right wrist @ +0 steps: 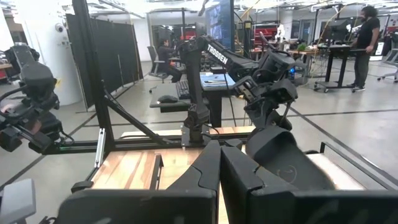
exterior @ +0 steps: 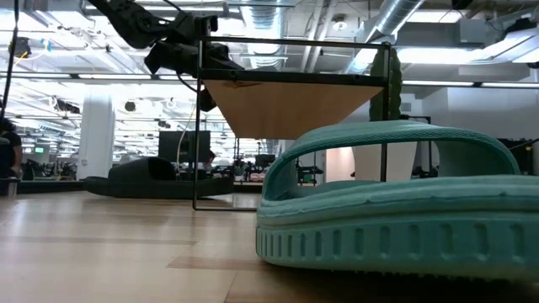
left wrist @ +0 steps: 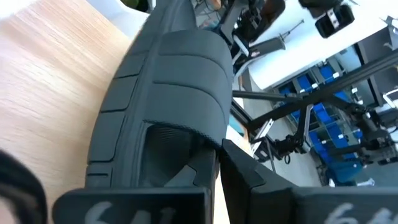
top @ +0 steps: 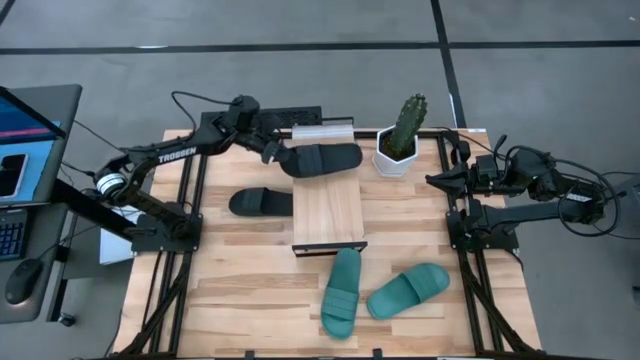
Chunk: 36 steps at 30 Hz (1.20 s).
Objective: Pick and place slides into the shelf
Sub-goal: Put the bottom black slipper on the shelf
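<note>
High view: table (top: 250, 300) with two arms, a shelf, four sandals, a potted cactus.
Shelf: light-wood plank (top: 326, 205) on a black frame, mid-table, running from the far edge toward the near side.
Left gripper: (top: 277, 152) at the shelf's far end, fingers clamped on the toe end of a black sandal (top: 322, 159); the left wrist view shows the strap (left wrist: 186, 74) right ahead of the fingers.
Held black sandal: lies crosswise over the shelf's far end, overhanging on the cactus side.
Second black sandal: (top: 260, 202) on the table, just left of the shelf.
Teal sandals: one (top: 341, 291) below the shelf's near end, the other (top: 408, 290) beside it to the right, angled.
Cactus: (top: 403, 135) in a white pot, right of the shelf's far end.
Right gripper: (top: 434, 179) at the table's right edge, fingers pressed together, empty.
</note>
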Tool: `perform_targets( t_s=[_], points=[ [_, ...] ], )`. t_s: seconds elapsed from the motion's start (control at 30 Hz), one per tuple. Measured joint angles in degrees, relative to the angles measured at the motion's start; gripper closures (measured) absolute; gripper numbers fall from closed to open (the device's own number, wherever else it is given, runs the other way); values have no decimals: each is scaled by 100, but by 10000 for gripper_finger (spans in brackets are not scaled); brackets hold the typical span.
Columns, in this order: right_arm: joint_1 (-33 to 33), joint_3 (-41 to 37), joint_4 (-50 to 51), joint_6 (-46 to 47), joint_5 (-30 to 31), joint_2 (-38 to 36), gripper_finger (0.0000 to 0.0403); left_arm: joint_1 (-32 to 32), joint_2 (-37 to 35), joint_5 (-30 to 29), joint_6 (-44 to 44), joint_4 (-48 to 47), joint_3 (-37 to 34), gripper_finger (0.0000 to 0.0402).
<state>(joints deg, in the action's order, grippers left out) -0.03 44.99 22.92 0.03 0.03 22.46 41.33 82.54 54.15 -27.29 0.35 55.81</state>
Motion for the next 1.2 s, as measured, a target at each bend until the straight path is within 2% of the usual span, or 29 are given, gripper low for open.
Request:
perform_targets(
  t_s=[0.47, 0.9, 1.2],
  points=[
    [1, 1, 2, -2, 0, 0, 403, -64, -2, -366, 250, -217, -4, 398],
    [2, 0, 0, 0, 0, 0, 403, -66, -2, -401, 319, -274, -4, 382],
    [1, 1, 0, 0, 0, 1, 403, -186, -9, -978, 536, -383, -4, 381]
  ],
)
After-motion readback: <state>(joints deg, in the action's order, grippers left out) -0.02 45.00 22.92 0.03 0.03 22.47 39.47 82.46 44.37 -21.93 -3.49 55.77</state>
